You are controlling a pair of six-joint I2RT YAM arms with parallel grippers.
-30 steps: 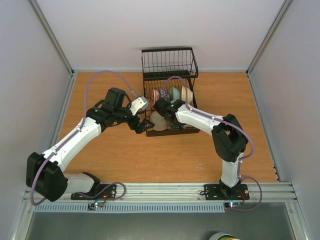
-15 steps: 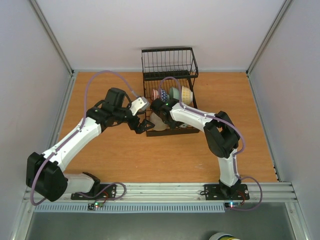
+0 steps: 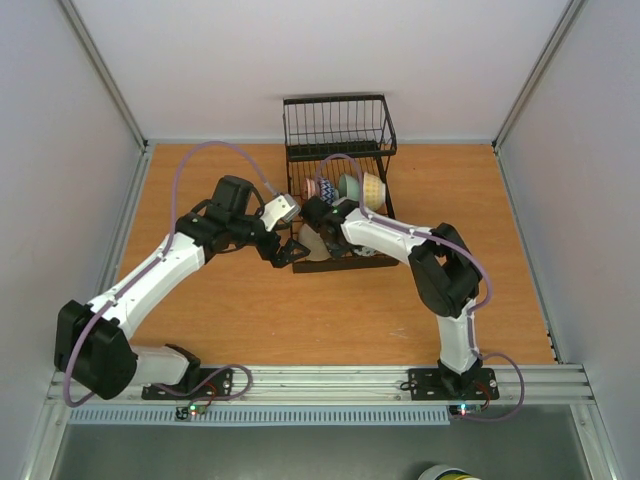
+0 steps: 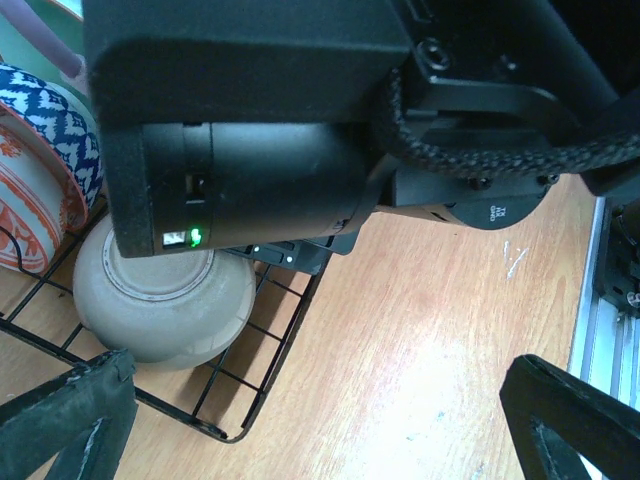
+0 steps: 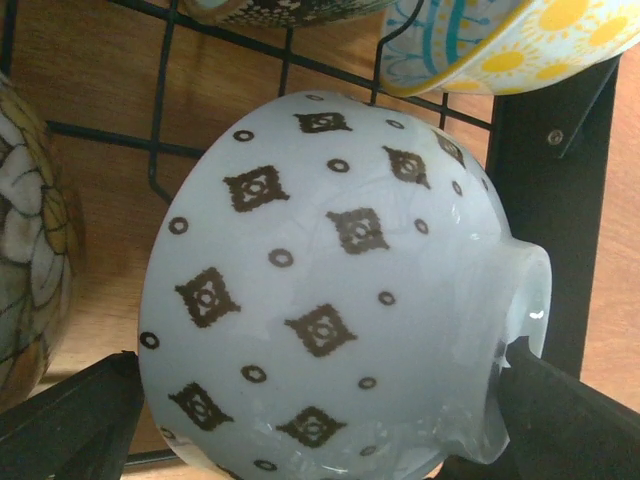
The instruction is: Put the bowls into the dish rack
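Crowded rack (image 3: 338,125) end, seen close.
Left gripper (image 4: 315,400) gapes empty, beige bowl (image 4: 165,310) ahead half hidden. Right gripper (image 5: 320,365) straddles a patterned bowl (image 5: 320,250); fingers (image 5: 60,430) cropped, perhaps loose, grip unclear.

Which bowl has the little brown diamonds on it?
The white bowl right in front of the right gripper. It has brown diamonds and rings; the yellow bowl above it has suns instead.

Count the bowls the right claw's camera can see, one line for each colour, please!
white bowl with brown diamonds: 1
yellow sun bowl: 1
brown bowl with white petals: 1
dark-patterned bowl with teal rim: 1
Total: 4 bowls
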